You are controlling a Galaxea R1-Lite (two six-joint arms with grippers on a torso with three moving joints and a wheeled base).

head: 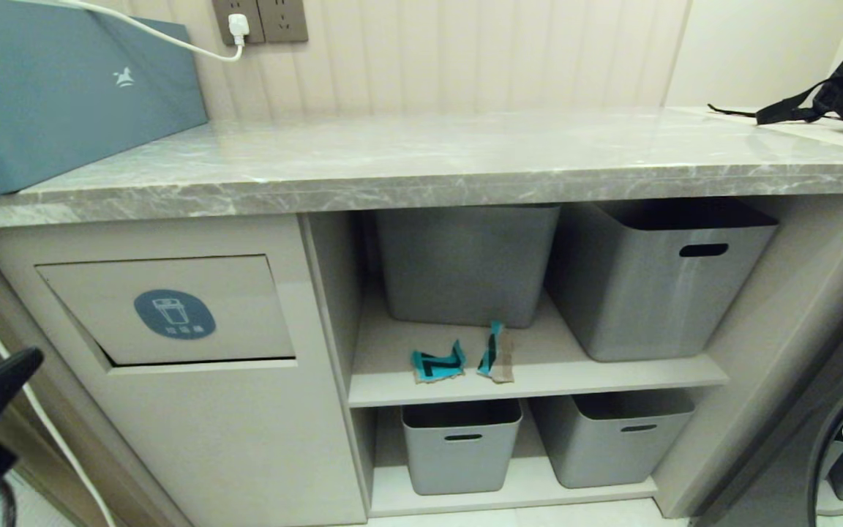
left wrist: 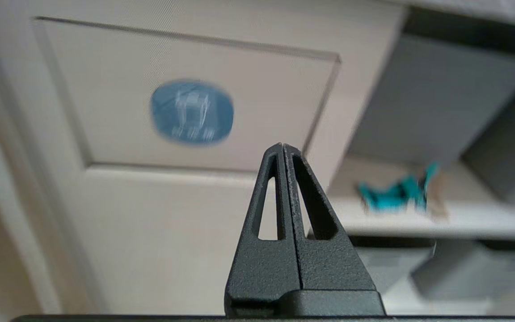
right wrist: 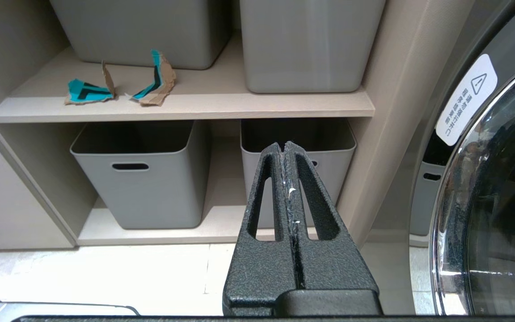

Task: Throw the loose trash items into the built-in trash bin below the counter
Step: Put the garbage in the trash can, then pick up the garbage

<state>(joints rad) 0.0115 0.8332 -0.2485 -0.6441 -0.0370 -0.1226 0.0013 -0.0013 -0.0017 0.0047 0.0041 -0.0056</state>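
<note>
While the left claw stands closed and empty, two torn cardboard scraps (head: 462, 361) lie side by side on the middle shelf (head: 538, 377), under the grey marble surface (head: 421, 172) and in front of a grey tub (head: 465, 263). The left claw (left wrist: 283, 150), fingers pressed together, hangs low before the beige cabinet front, pointing towards the lower edge of the built-in trash bin's flap (head: 165, 311) with its round blue sticker. From that claw the scraps lie off towards the robot's right and somewhat further back, past the cabinet's dividing wall. The right claw (right wrist: 286, 147), nearly shut with what seems a thin, clear strip between its fingers, faces the lower tubs (right wrist: 141, 179) beside a washing machine door (right wrist: 485, 201); the scraps sit higher than it and off towards the robot's left. Neither arm is plainly nearer, but the left claw is the one beside the flap, and it seems the likelier to make the reach. The piece nearer the bin (right wrist: 88, 89) shows teal-and-black print and lies mostly flat, its long axis running along the shelf's front edge. Its neighbour (right wrist: 157, 82) is folded and stands partly on edge, running more from front to back. Any pickup would need the claw opened first, then swung sideways into the shelf bay, with the bin's flap closed and just beside that bay.
</note>
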